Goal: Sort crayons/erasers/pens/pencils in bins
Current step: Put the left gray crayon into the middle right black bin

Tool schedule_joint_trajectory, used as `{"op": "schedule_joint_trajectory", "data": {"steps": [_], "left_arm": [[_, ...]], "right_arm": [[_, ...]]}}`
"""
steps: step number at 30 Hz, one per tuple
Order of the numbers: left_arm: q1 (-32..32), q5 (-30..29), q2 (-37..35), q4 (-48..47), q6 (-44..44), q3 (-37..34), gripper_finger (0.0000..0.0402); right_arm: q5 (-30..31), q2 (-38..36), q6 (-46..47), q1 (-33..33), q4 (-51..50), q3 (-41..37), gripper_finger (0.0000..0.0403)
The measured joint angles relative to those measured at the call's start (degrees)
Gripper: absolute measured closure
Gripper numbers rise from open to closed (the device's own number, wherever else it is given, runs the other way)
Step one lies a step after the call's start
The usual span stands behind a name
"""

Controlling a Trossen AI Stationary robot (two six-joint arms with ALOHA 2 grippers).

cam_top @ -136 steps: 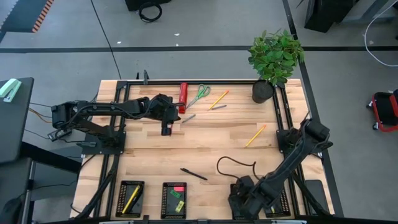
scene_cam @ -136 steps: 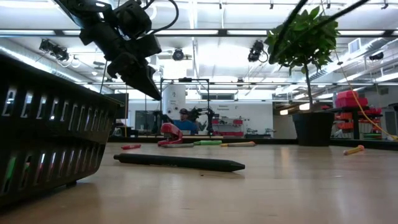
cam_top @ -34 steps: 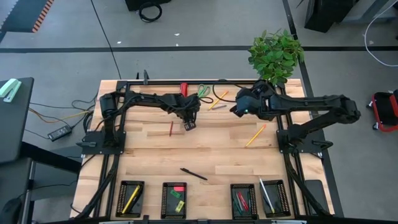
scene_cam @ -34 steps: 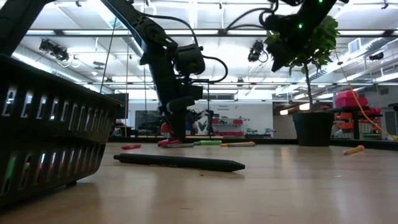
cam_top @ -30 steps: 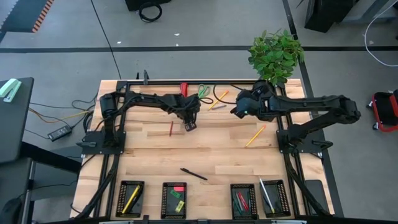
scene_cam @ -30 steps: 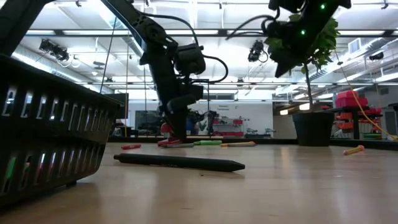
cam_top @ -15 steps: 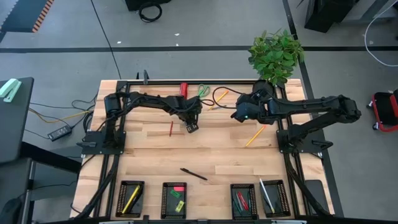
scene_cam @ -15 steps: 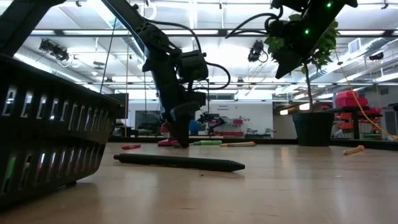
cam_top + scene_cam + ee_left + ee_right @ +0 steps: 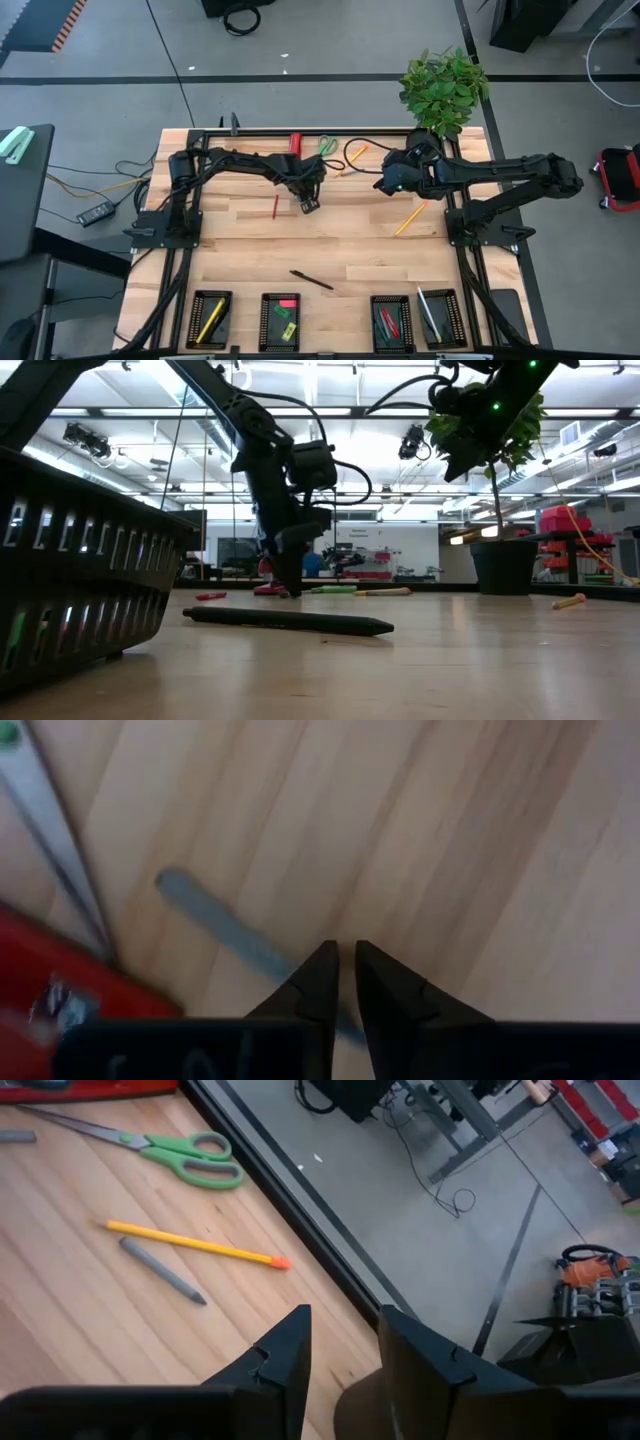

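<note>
Four bins [image 9: 283, 320] line the table's near edge, a black pen [image 9: 311, 280] lies beyond them, farther back the left gripper [image 9: 345, 970] holds its nearly closed fingers just over a grey crayon [image 9: 215, 920], and the right gripper [image 9: 343, 1342] hovers spread above a yellow pencil [image 9: 195, 1244]

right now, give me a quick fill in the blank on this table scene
1. The scissors have ___ handles.
2. The yellow pencil lies beside a ___ crayon.
3. The black pen lies on the ___, not in a bin.
4. The left end effector is down at a ___ stick.

Missing: green; grey; table; grey
</note>
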Motion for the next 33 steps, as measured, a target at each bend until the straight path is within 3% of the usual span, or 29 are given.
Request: {"op": "schedule_joint_trajectory", "data": {"steps": [5,16,33], "left_arm": [[0.0,-0.7,-0.8,-3.7,-4.8,3.5,0.0346],[0.0,-2.5,-0.2,-4.9,-9.7,3.0,0.0296],[0.7,-4.8,0.3,-0.8,-13.4,-0.3,0.0283]], "right_arm": [[-0.1,0.0,0.1,0.0,-0.1,0.0,0.0278],[-0.2,0.0,0.4,0.0,-0.3,0.0,0.0278],[-0.7,0.0,0.9,0.0,-0.3,0.0,0.0278]]}}
